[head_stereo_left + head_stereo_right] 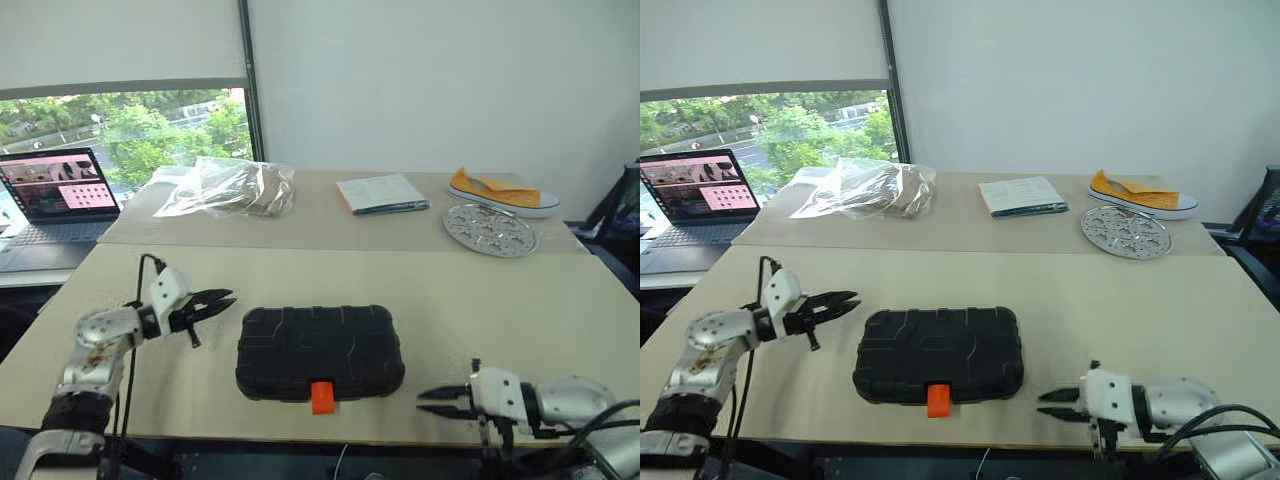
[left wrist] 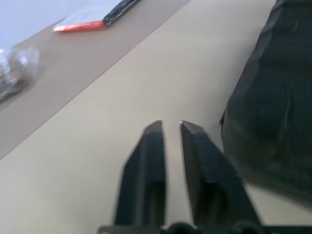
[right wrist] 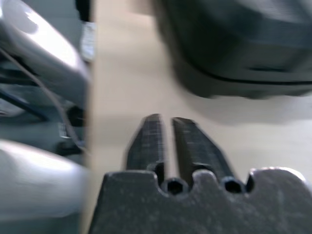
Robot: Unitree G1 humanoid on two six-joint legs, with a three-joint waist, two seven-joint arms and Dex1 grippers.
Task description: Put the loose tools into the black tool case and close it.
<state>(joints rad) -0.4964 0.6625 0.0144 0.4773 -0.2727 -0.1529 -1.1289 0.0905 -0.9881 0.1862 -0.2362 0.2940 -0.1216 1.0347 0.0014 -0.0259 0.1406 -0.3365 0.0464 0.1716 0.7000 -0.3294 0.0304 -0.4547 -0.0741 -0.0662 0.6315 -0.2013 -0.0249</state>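
The black tool case (image 1: 320,352) lies shut and flat on the near bench (image 1: 500,310), long axis running side to side, orange latch (image 1: 322,397) on the front edge facing the robot; no loose tools can be seen on the bench around it, so the packing looks done and the lid already down. The left claw (image 1: 212,303) hovers just off the case's left end, fingers pinched nearly together and holding nothing, pointing across towards the case; the left wrist view has the case's dark side just beside those narrow fingers (image 2: 148,161). The right claw (image 1: 436,399) sits low by the front edge of the bench, off the case's front right corner, also narrowed to a slit and empty, pointing left towards the case; it sits a touch nearer that latch than the left one does. The latch is the thing to watch; whether it is snapped home I cannot tell from here; if it needs a press, the right claw is the better placed, coming in along the front edge. On the far bench: a plastic bag (image 1: 228,187), a booklet (image 1: 381,193), a shoe (image 1: 502,193), a metal plate (image 1: 490,230); a laptop (image 1: 58,195) off to the left.
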